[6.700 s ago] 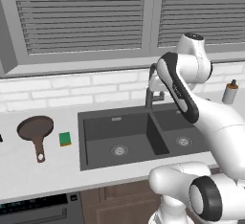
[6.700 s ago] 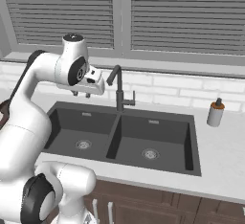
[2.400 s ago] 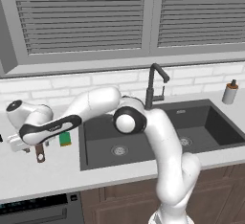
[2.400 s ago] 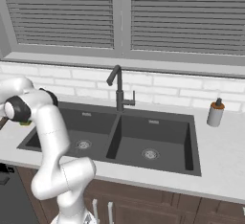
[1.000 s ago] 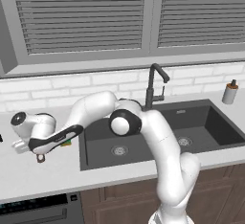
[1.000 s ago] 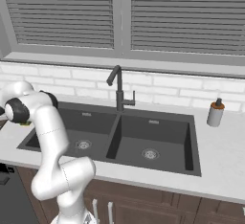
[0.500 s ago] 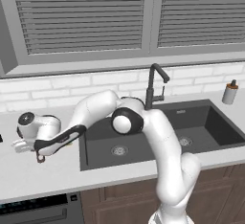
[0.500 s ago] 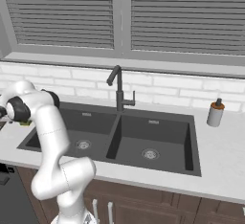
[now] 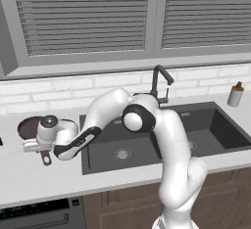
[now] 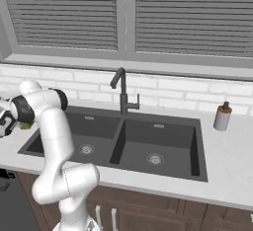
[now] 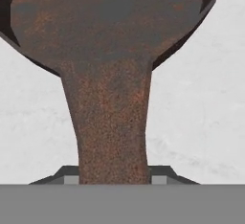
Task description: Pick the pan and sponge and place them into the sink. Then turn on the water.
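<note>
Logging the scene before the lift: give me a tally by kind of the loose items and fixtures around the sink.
Pans: 1, pan
Sponges: 1, sponge, partly hidden by the arm
Soap bottles: 1, soap bottle
Faucets: 1, faucet
Sinks: 1, sink, 2 basins
Total: 5

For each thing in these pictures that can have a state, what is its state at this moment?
pan: on the counter, handle between the claw fingers
claw: around the pan handle; closed or not, cannot tell
sink: both basins empty
faucet: off, no stream
soap bottle: upright on the counter
window blinds: closed
</note>
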You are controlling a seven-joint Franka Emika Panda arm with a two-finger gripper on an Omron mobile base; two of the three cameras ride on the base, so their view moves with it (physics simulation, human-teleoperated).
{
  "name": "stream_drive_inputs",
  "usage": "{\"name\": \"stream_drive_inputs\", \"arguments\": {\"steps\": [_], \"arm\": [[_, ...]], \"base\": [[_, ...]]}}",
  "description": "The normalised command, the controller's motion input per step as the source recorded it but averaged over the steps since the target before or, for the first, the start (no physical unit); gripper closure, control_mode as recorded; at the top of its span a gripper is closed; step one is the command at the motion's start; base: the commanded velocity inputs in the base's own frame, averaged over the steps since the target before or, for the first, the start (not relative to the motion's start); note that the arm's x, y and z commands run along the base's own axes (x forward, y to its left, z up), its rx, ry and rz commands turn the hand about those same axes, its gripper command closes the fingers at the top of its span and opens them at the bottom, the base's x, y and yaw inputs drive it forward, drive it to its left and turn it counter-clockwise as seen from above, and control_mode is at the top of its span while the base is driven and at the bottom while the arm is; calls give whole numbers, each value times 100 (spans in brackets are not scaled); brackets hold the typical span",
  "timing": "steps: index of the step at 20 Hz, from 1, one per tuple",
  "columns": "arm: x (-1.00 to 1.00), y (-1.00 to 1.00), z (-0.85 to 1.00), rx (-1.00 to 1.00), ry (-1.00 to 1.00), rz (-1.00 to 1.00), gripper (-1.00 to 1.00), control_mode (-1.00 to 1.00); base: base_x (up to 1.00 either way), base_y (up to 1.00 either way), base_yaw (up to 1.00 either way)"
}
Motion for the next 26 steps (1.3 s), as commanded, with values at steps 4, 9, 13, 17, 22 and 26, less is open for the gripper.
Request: {"name": "stream_drive_inputs", "arguments": {"steps": [4,9,13,17,22,26], "arm": [[0,0,-39,2,0,4,100,-100],[-33,-1,46,1,-10,9,100,-100],[-92,-26,82,0,-28,9,100,-100],[-100,-70,54,1,-19,0,100,-100],[-99,-94,60,10,4,-6,100,-100],[-94,-88,94,10,23,-17,100,-100]], "base": [[0,0,0],[0,0,0],[0,0,0],[0,0,0],[0,0,0],[0,0,0]]}}
